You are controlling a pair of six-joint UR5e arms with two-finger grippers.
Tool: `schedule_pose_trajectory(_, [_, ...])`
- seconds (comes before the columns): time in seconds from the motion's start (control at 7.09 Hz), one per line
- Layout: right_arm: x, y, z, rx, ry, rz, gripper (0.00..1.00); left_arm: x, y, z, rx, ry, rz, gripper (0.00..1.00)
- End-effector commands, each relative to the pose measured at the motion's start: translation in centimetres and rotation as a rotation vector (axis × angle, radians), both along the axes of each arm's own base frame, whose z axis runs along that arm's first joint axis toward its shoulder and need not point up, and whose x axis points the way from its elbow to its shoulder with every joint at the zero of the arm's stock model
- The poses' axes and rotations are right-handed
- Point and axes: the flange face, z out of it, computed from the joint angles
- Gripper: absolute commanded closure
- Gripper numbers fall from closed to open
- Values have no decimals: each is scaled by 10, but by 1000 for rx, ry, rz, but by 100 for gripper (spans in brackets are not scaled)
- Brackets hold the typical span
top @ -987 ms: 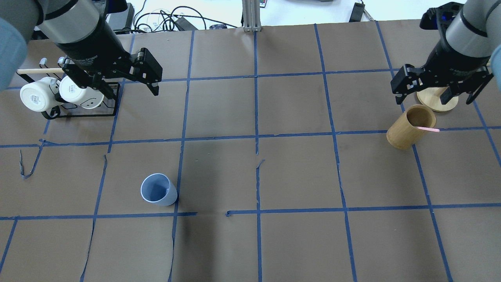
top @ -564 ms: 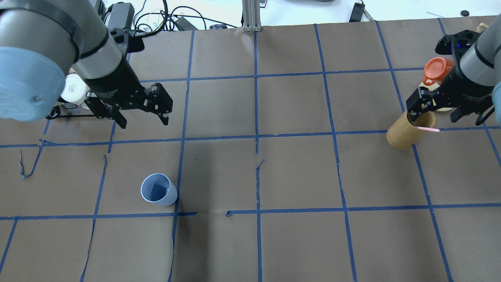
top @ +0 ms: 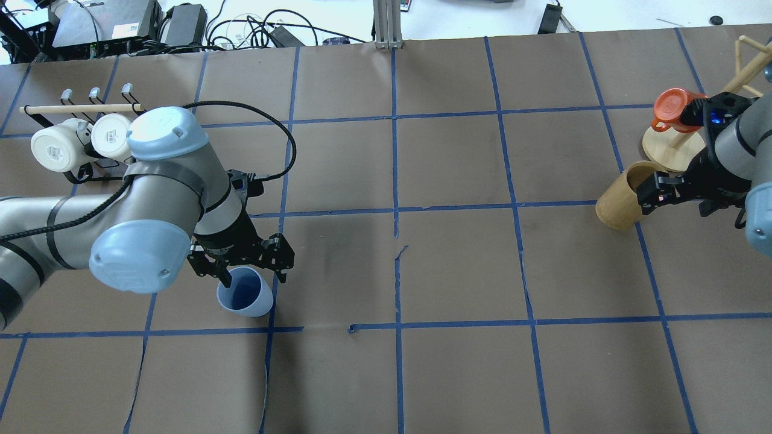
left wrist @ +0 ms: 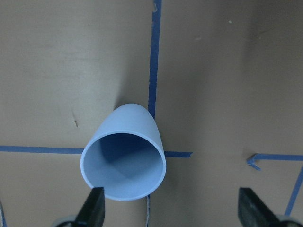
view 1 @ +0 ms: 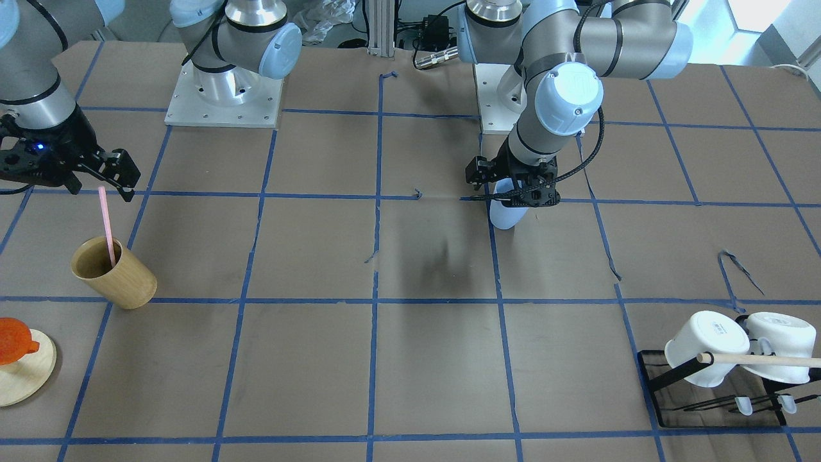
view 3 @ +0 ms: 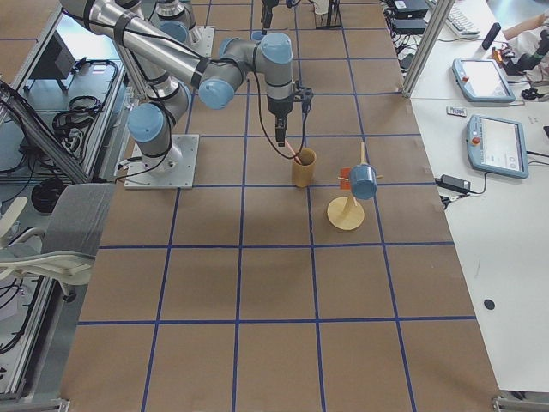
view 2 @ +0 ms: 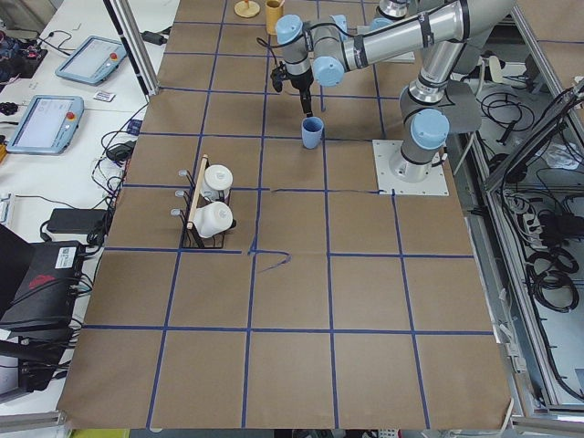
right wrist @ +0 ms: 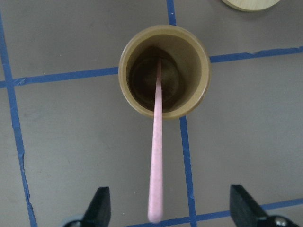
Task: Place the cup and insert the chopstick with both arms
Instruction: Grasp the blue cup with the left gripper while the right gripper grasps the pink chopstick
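The light-blue cup (top: 246, 295) stands upright on the table on the left, and shows in the front view (view 1: 505, 217). My left gripper (top: 255, 278) is open just above its rim, and in the left wrist view (left wrist: 173, 210) one finger (left wrist: 93, 206) sits at the rim edge of the cup (left wrist: 124, 153). The pink chopstick (right wrist: 156, 156) leans in the tan bamboo cup (right wrist: 163, 71). My right gripper (right wrist: 173, 205) is open, its fingers either side of the stick's top. The front view shows the stick (view 1: 108, 231) below that gripper (view 1: 102, 189).
A black rack (top: 90, 172) with two white mugs (top: 57, 147) and a wooden rod (top: 78, 108) stands at the front left. An orange cup (top: 672, 107) hangs on a wooden stand (top: 666, 150) beside the bamboo cup (top: 621, 202). Blue tape lines grid the brown table (top: 458, 265).
My left arm has swung from the mug rack back and down to the blue cup. My right arm has moved down over the bamboo cup and the stick. Both grippers stay open.
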Motion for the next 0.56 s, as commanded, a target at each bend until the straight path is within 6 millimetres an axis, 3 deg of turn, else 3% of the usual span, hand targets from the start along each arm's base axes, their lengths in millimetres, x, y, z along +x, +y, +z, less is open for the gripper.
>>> schedule_pose_trajectory(0.0, [-4,2,-5,-11,-31,-14,24,0,5,-32,-3,3,-6,51])
schedule_pose_trajectory(0.14, [-1,1,-5,-31,-66,-12,24,0,4,-30,-7,4,-9,100])
schedule_pose_trajectory(0.42, [-1,-4,-3,-67,-69,-3,26,0,1,-26,-26,2,-11,100])
